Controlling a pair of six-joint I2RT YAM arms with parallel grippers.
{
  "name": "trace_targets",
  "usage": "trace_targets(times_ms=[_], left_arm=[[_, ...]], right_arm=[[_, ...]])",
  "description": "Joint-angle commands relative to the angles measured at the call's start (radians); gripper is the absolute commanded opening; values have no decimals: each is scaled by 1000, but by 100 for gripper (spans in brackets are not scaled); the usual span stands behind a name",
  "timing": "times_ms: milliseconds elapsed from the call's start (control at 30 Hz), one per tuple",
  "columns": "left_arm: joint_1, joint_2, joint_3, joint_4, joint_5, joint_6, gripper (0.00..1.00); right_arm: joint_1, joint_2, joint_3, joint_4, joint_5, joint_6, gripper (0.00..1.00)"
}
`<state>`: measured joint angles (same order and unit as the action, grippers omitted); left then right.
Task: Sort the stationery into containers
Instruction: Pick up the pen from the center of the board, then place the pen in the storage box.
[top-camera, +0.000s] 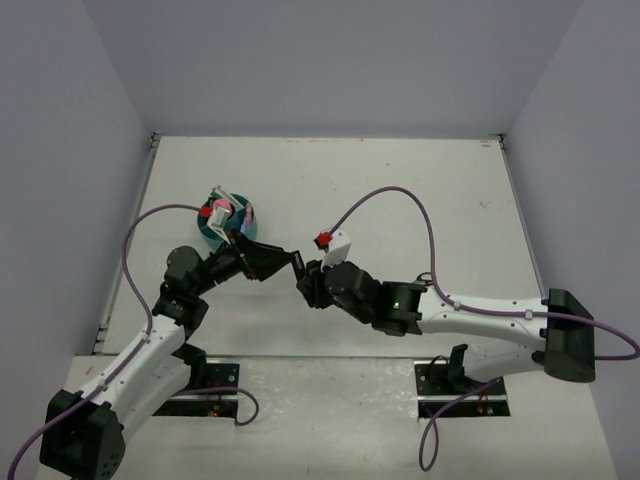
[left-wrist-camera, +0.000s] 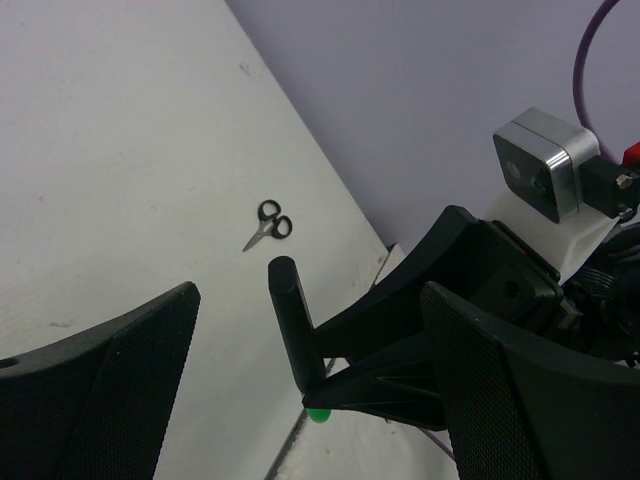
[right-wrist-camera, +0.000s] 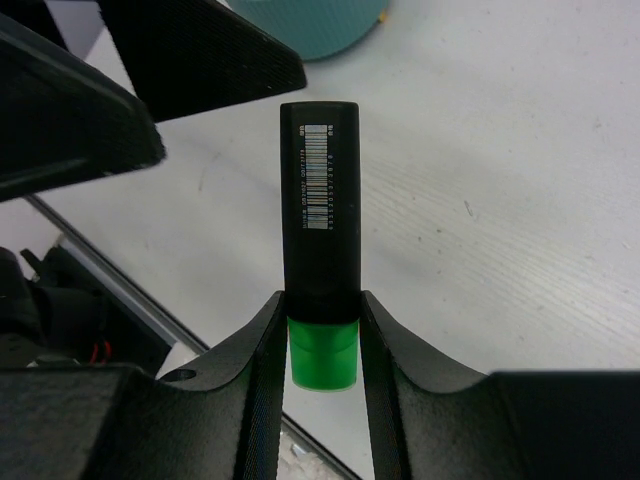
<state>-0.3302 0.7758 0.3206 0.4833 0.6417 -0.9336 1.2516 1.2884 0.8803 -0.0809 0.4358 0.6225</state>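
I find a white counter (top-camera: 400, 190) enclosed on three sides by plain, pale lavender panels: a back wall (top-camera: 330, 60), a left wall (top-camera: 60, 170) and a right wall (top-camera: 590, 130). The counter surface is matt and lightly scuffed, and the wrist views show a few small dark specks on it. Thin metal strips run along its left edge (top-camera: 128, 240) and right edge (top-camera: 522, 220). A straight seam (top-camera: 320, 356) crosses the surface towards the near side. Lighting is even and diffuse, and shadows on the counter are soft-edged.
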Motion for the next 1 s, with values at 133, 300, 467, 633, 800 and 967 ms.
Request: trace_targets(times_ms=[133,300,467,633,800,967], left_arm=[[-108,64,11,124,-30,-33,73],[-159,103,44,127,-63,-18,17],[-164,57,137,-107,-210,89,0],[-162,49,411,-649,-967,342,0],[-43,183,590,-819,-1343,370,0],[149,336,732,-838,-1435,371,0]], right_arm=[[70,-44,71,36,82,-98,0],[92,-34,103,1,146,-95,0],[92,-59,98,-110,271,22,84],[89,-120,70,-262,396,143,99],[86,-211,-4,-302,411,171,99],[85,-323,-84,-328,411,180,99]])
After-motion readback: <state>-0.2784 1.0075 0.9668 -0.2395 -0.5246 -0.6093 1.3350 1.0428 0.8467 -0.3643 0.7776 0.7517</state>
